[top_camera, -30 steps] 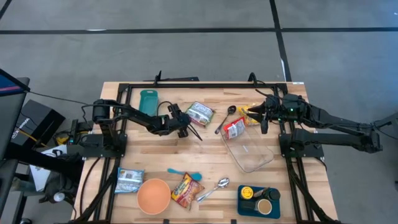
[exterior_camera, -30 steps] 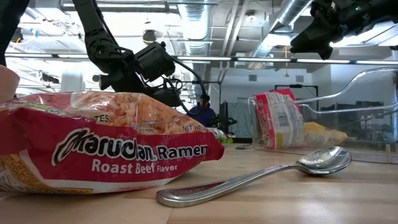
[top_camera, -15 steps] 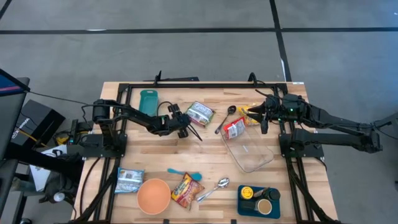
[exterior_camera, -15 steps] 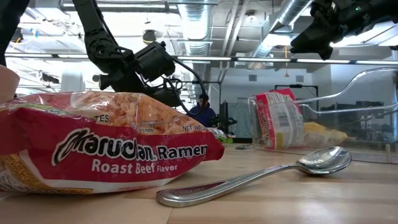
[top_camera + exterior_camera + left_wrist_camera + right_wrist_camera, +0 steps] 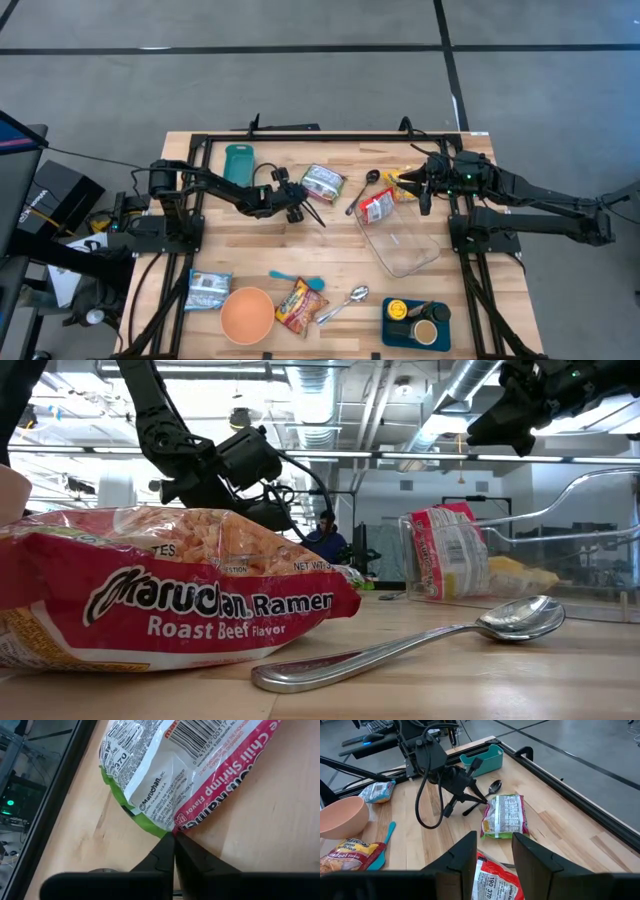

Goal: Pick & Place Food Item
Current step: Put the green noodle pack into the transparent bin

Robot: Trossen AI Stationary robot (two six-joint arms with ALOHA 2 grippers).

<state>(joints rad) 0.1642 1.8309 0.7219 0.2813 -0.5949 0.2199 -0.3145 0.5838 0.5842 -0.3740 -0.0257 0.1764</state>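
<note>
- Left gripper (image 5: 173, 840) sits just left of centre in the high view, its two dark fingers pressed together at the corner seam of the green ramen packet (image 5: 165, 775). In the left wrist view the tips meet right where the green edge ends, so it is clenched, but whether any film is actually caught between them I cannot tell.
- Right gripper (image 5: 492, 851) hovers at the upper right of the high view over the clear container (image 5: 402, 243), fingers partly parted and nothing between them (it looks to be waiting).
- Doing this step well — my judgement — means confirming the pinch before lifting: a corner seam is thin and slick, so a slow, straight rise with the packet hanging freely seems safer than a quick swing. If the packet stays flat on the table as the arm goes up, the grasp has missed and needs a deeper bite.
- Packet itself lies flat on the wooden table (image 5: 340, 255), upper centre of the high view, touching the left fingertips. It is a soft, crinkly pillow bag — white back panel with a barcode and small print, a green border, and a red band reading chili shrimp flavor.
</note>
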